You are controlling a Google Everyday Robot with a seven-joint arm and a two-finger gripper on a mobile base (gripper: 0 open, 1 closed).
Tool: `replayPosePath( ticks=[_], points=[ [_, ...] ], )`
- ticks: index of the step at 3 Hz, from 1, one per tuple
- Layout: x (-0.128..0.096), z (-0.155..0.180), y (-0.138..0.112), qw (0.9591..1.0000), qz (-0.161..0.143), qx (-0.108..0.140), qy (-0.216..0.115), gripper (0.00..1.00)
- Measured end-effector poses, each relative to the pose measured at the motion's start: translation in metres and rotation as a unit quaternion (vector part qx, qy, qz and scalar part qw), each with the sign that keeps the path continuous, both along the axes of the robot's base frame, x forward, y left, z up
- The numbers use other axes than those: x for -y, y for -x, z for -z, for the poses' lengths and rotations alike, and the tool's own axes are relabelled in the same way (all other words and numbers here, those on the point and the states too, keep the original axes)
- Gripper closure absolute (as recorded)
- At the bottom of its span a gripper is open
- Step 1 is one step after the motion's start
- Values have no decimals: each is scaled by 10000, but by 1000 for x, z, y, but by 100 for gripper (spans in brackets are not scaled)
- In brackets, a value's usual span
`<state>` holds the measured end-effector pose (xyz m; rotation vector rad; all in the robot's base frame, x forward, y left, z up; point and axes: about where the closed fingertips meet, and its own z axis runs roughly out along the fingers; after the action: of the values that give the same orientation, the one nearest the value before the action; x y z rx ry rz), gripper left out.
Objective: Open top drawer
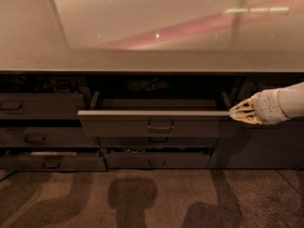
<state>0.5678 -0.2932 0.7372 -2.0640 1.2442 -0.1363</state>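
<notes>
The top drawer [152, 122] stands pulled out from the middle of the cabinet, its long dark front carrying a small loop handle [160, 126] at centre and its inner tray showing behind the pale top edge. My gripper [233, 112] comes in from the right on a white arm [285, 103]. Its tip sits at the right end of the drawer's top edge, level with the rim.
A wide glossy countertop [152, 27] overhangs the cabinet. Shorter drawers [38, 106] stack on the left, the lowest one [52, 158] slightly out. More drawer fronts [156, 158] lie beneath the top drawer. Speckled concrete [152, 198] covers the floor in front.
</notes>
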Motion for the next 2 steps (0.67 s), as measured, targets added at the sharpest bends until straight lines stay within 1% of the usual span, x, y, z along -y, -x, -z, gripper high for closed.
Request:
replayPosePath(
  ticks=[1,2],
  points=[
    [5,0,-24,9997,221,-104,81,100],
    [1,9,-59,9980,382,-320,380,100]
  ],
)
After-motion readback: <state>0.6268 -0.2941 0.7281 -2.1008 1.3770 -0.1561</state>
